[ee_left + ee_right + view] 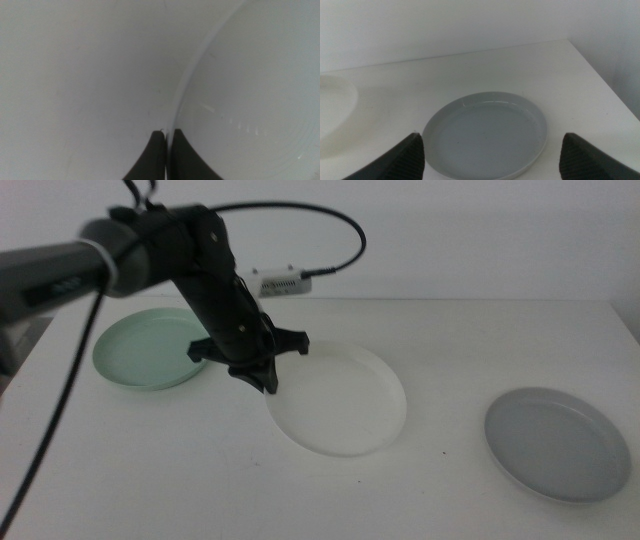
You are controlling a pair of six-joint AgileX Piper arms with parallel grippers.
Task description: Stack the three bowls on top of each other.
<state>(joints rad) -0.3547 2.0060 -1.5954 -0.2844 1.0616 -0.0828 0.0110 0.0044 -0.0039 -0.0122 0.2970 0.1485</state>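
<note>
Left gripper (266,383): jaws pinching the white bowl (345,405) rim, its mint-side edge.
Right gripper (492,155): jaws spread, in front of the grey bowl (487,134).
Mint green bowl (145,348): just beside the white bowl.

The left gripper (262,383) pinches the white bowl's (345,405) rim, its arm (215,290) crossing by the green bowl's (145,348) right side. Bare table (445,415) lies between white and grey bowl (556,444). Nothing stands over the grey bowl ahead of the right gripper's (492,157) wide jaws.

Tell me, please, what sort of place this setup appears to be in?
Probably a robot test bench rather than a kitchen: a bare white table against a plain wall, a cabled arm whose left claw is at the white bowl, and a small electronic box.
</note>
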